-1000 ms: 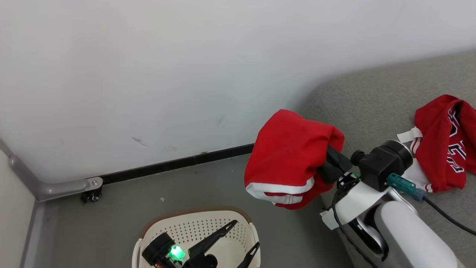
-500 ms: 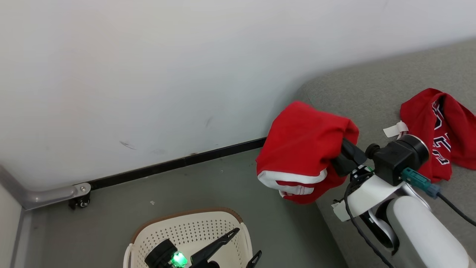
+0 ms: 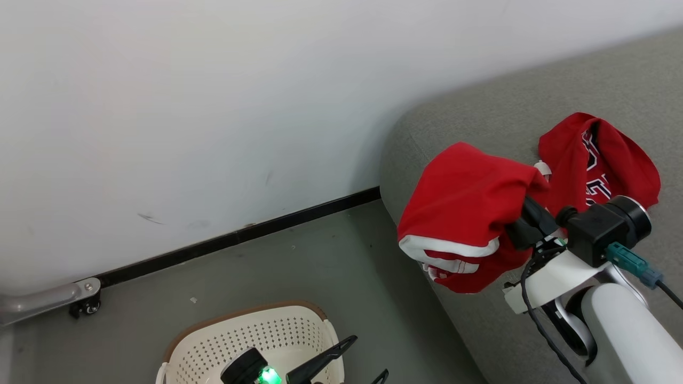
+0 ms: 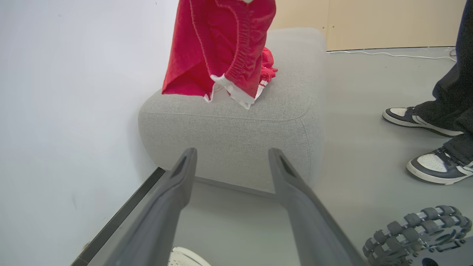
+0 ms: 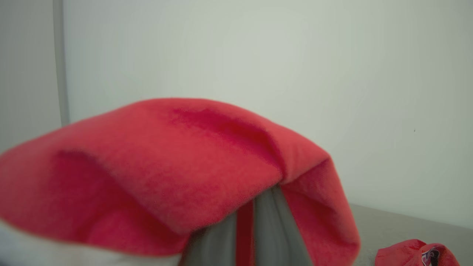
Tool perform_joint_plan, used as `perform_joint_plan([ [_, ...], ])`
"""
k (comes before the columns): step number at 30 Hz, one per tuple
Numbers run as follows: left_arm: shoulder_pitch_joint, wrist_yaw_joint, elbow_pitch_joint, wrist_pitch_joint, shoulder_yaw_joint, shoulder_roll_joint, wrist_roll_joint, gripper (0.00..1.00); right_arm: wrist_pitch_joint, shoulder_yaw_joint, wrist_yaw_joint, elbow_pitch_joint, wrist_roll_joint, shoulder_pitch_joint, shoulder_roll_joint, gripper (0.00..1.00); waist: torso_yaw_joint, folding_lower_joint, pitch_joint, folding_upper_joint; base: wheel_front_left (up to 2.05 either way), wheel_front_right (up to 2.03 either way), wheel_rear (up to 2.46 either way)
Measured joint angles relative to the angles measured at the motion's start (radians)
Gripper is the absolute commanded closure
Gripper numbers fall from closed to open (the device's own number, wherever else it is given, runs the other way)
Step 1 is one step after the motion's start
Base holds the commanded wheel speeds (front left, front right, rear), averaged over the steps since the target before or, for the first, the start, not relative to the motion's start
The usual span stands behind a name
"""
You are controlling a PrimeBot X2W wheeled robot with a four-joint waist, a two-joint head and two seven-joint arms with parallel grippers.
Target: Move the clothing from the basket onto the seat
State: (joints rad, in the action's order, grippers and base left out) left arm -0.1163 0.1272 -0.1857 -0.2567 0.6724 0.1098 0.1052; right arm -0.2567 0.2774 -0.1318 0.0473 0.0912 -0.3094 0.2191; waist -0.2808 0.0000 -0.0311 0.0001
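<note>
My right gripper (image 3: pixel 520 226) is shut on a red garment (image 3: pixel 469 213) with white trim, which hangs above the left end of the grey seat (image 3: pixel 480 122). In the right wrist view the cloth (image 5: pixel 177 166) drapes over the fingers (image 5: pixel 268 229) and hides their tips. A second red garment (image 3: pixel 597 160) with lettering lies crumpled on the seat behind it. The cream basket (image 3: pixel 213 341) stands on the floor at the bottom. My left gripper (image 3: pixel 370 354) hovers over it, open and empty. The left wrist view shows the hanging garment (image 4: pixel 218 44) above the seat (image 4: pixel 236 125).
A white wall with a dark skirting strip (image 3: pixel 240 237) runs behind the floor and the seat. A metal rail on a caster (image 3: pixel 85 304) sits at the far left. A person's shoes (image 4: pixel 417 118) stand on the floor right of the seat, near my wheel (image 4: pixel 417 229).
The camera has swung to the right. My right gripper has carried the red garment from over the floor beside the seat to above the seat's left end. The left gripper stays open.
</note>
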Motion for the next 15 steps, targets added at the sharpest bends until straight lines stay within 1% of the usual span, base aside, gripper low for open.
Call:
perform_joint_plan([
  [8, -0.015, 0.0, -0.001, 0.0, 0.026, -0.006, 0.003, 0.0, 0.0, -0.037, 0.0, -0.01, -0.019, 0.038, 0.002, 1.0, -0.055, 0.0, 0.006, 0.0, 0.0, 0.0, 0.0],
  [15, -0.028, 0.0, -0.001, 0.0, 0.039, -0.007, 0.009, 0.0, 0.0, -0.071, 0.0, -0.028, -0.024, 0.041, 0.004, 1.0, -0.107, 0.0, 0.012, 0.0, 0.0, 0.0, 0.0],
])
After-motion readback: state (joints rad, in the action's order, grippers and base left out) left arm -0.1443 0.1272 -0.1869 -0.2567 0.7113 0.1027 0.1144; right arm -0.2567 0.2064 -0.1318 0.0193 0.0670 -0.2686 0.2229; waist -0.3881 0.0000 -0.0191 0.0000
